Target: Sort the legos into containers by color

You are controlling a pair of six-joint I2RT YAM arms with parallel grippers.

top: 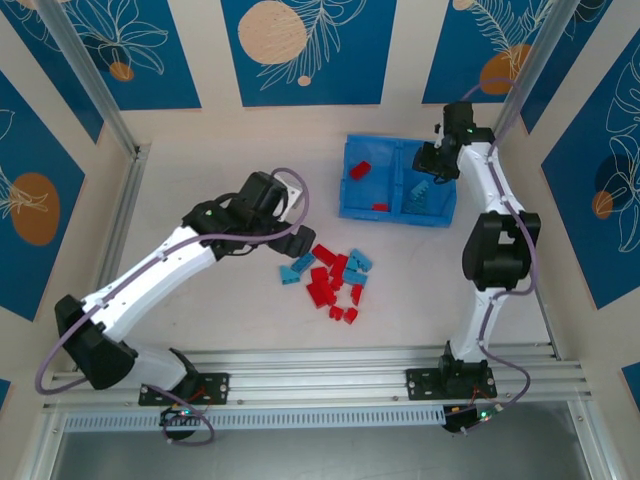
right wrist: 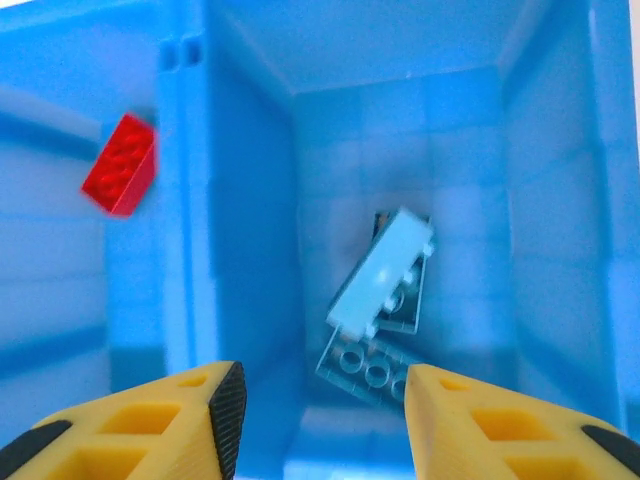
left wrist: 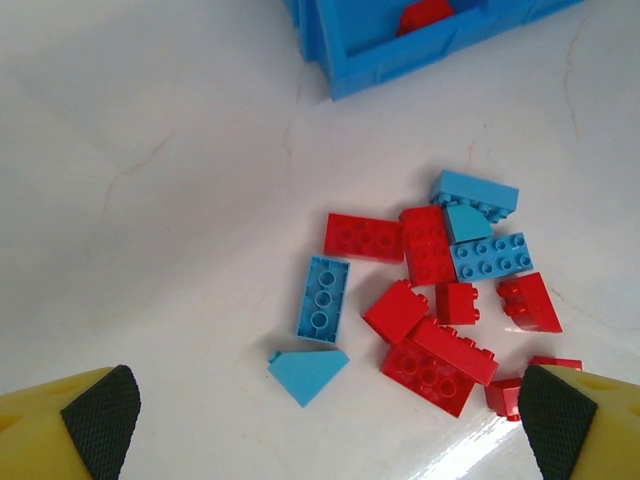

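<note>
hovering over the legos [left wrist: 430, 300], the left pincer [left wrist: 330, 420] gapes wide, empty; the pile lies on the tabletop [left wrist: 150, 150] ahead of it, so the next move is likely a descent onto one brick. the right pincer [right wrist: 322, 415], parted and empty, hangs over the tray [right wrist: 560, 250]: blue bricks [right wrist: 385, 280] beneath, a red brick [right wrist: 120, 165] across the divider [right wrist: 185, 250] to its left.

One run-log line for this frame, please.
left gripper open, above loose legos on table | right gripper open, above tray right compartment holding blue legos | left compartment holds red legos | sorting unfinished
</note>
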